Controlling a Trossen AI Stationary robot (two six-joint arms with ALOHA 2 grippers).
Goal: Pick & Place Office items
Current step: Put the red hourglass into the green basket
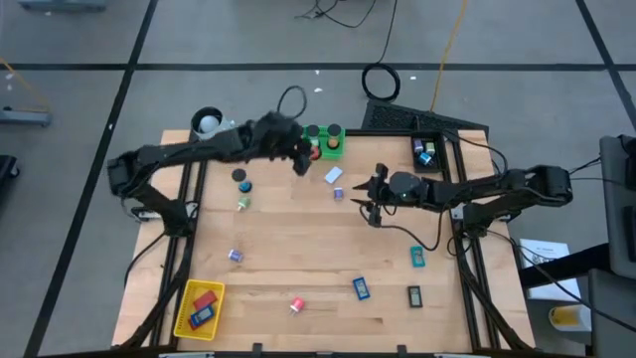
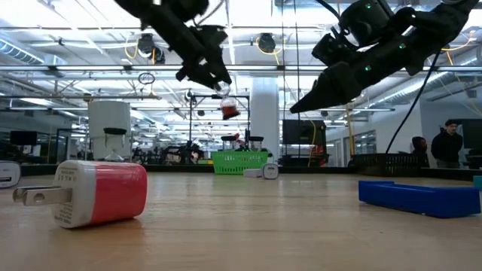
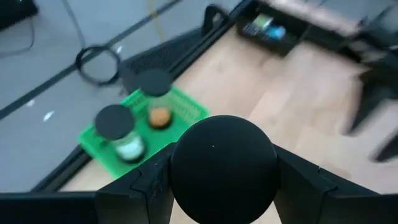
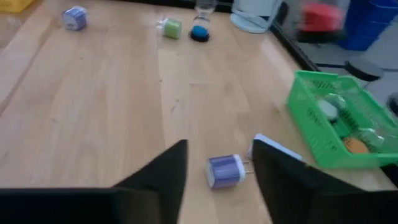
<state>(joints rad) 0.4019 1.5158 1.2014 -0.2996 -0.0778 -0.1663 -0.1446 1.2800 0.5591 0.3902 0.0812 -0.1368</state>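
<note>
While left gripper (image 1: 301,159) jaws clamp black cylinder (image 3: 222,167), right gripper (image 4: 217,163) jaws apart above purple piece (image 4: 225,170).

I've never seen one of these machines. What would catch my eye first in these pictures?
Two dark arms meet over a wooden table strewn with small colourful office items. The left gripper hangs in the air near the green basket at the far edge, clamped on a jar with a black lid and something red inside. The right gripper hovers open above a little purple plug, and a red and white plug lies near the front edge.
</note>
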